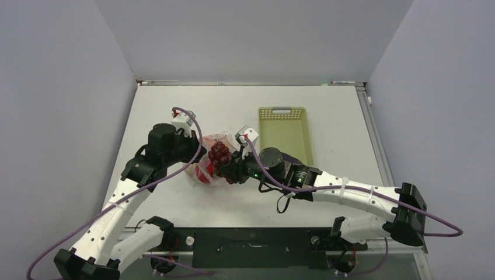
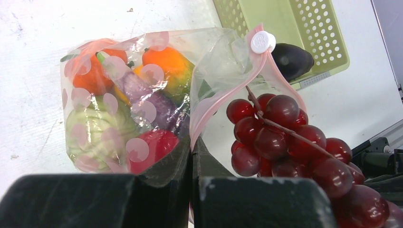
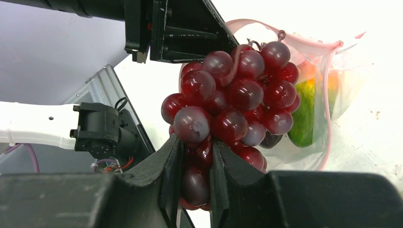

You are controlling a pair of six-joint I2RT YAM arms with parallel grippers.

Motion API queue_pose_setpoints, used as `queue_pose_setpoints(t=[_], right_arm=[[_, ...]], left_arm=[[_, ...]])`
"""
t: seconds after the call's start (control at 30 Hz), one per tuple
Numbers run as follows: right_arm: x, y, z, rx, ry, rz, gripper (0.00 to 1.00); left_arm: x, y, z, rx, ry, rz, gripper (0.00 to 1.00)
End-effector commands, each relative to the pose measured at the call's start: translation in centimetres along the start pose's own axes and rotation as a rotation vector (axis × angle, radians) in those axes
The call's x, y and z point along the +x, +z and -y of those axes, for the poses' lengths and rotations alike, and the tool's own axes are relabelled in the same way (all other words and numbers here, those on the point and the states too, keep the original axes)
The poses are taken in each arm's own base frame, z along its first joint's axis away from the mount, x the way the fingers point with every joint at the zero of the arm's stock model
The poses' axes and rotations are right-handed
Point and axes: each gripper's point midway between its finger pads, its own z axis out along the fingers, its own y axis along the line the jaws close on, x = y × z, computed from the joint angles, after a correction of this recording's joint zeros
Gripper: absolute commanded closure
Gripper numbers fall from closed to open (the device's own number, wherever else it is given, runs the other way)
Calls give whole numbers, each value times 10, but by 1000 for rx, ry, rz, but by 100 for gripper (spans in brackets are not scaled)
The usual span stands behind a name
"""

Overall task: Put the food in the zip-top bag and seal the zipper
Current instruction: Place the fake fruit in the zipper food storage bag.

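The clear zip-top bag (image 2: 119, 109) with pink dots holds orange, green, red and purple toy food. My left gripper (image 2: 192, 142) is shut on the bag's pink zipper (image 2: 223, 90), pinching the strip below its white slider (image 2: 263, 42). My right gripper (image 3: 196, 152) is shut on the lower grapes of a dark red bunch of grapes (image 3: 233, 104). It holds them at the bag's open mouth (image 3: 328, 95). From above, the grapes (image 1: 219, 154) hang between both grippers, over the bag (image 1: 204, 172). A dark purple eggplant (image 2: 292, 59) lies in the basket's near corner.
The pale green slatted basket (image 1: 285, 134) stands just right of the bag, behind the right arm. Both arms cross the middle of the white table (image 1: 175, 105), and the wrists nearly meet. Grey walls close in the table on three sides.
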Motion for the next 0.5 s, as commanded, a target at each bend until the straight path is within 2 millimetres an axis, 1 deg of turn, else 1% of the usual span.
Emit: queue_pose_setpoints(t=[0.0, 0.2, 0.23, 0.3, 0.37, 0.4, 0.47], right_arm=[[-23, -5, -14, -34, 16, 92, 95], [-14, -1, -9, -8, 30, 70, 95], [-14, 1, -4, 23, 36, 67, 95], [-14, 5, -1, 58, 43, 45, 95], [-22, 10, -2, 80, 53, 37, 95], [-19, 12, 1, 97, 53, 14, 95], [-21, 16, 1, 112, 59, -3, 95]], left_arm=[[-13, 2, 3, 16, -4, 46, 100], [-12, 2, 3, 16, -3, 44, 100], [-12, 2, 3, 17, -4, 45, 100], [-12, 2, 3, 18, -4, 43, 100], [-12, 2, 3, 19, -4, 44, 100], [-12, 2, 3, 20, -4, 44, 100], [-12, 2, 4, 23, -4, 43, 100]])
